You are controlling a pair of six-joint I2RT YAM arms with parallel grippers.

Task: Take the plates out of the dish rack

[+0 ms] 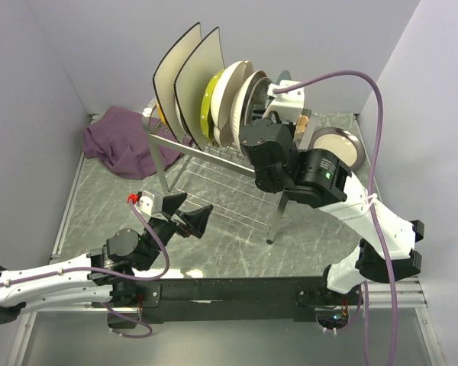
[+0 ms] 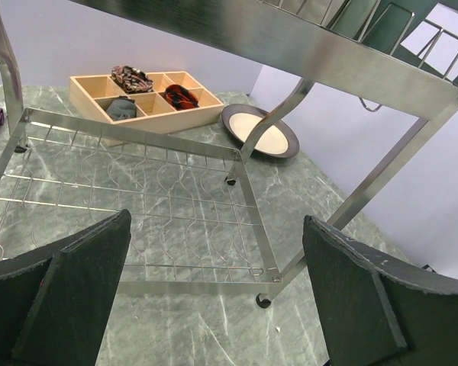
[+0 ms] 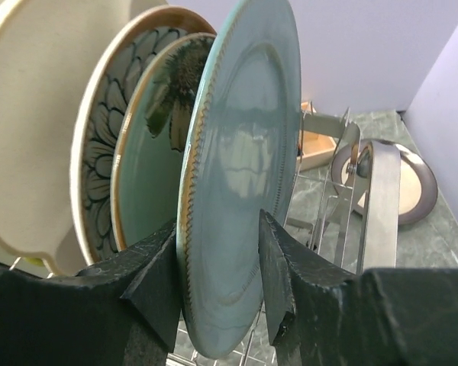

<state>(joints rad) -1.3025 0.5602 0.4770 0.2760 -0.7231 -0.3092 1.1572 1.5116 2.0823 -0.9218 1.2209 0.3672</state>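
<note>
Right pincer (image 3: 217, 255) is closing around the lower rim of a glossy teal-grey round plate (image 3: 244, 137), one black finger (image 3: 156, 282) on each side. The plate stands upright at the end of the row in the tall silver wire dish rack (image 3: 378, 206). Left of the pincer in its own view stand a mint round plate with a dark flower (image 3: 156, 145), a brown-rimmed petal-patterned plate (image 3: 99, 145) and a plain cream plate (image 3: 30, 114) (all on edge). Farther off to the pincer's right, a dark-rimmed cream plate (image 3: 420, 179) lies flat on the grey marble table (image 3: 443, 244). Left pincer (image 2: 217, 221) gapes wide, holding nothing, low before the rack's bottom wire shelf. A wooden compartment box (image 2: 160, 118) sits well beyond it.
</note>
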